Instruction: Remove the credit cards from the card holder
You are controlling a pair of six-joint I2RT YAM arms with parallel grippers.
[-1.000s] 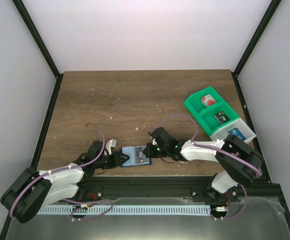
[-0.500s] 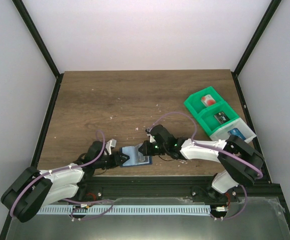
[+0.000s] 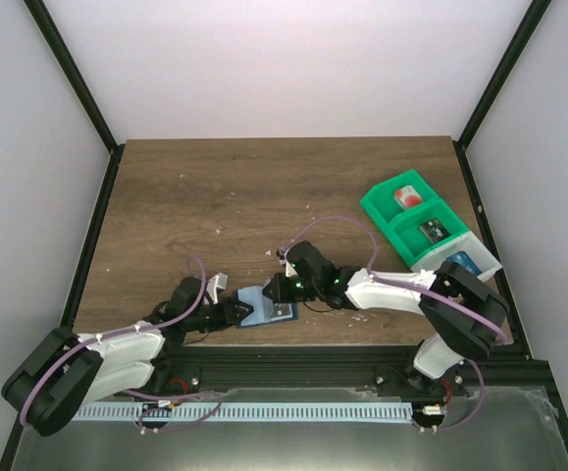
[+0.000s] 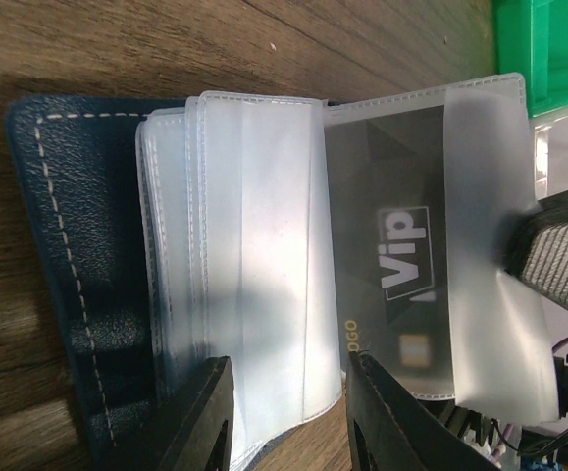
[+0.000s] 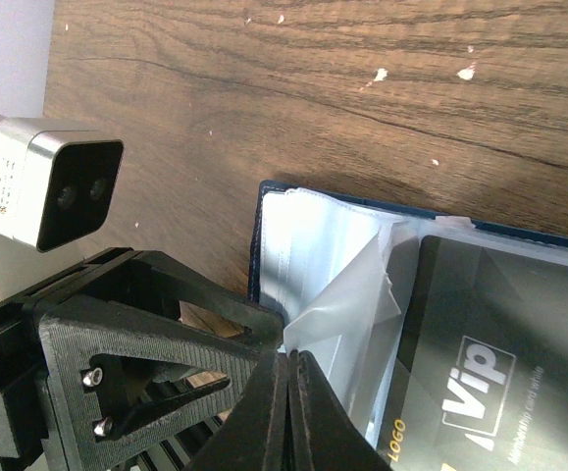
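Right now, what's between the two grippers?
The open card holder, its clear sleeves holding a dark VIP card; the wrist views show it best.

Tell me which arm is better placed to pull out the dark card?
Right. The right gripper pinches an empty clear sleeve by the dark card; the left gripper straddles the card holder, likely steadying it.
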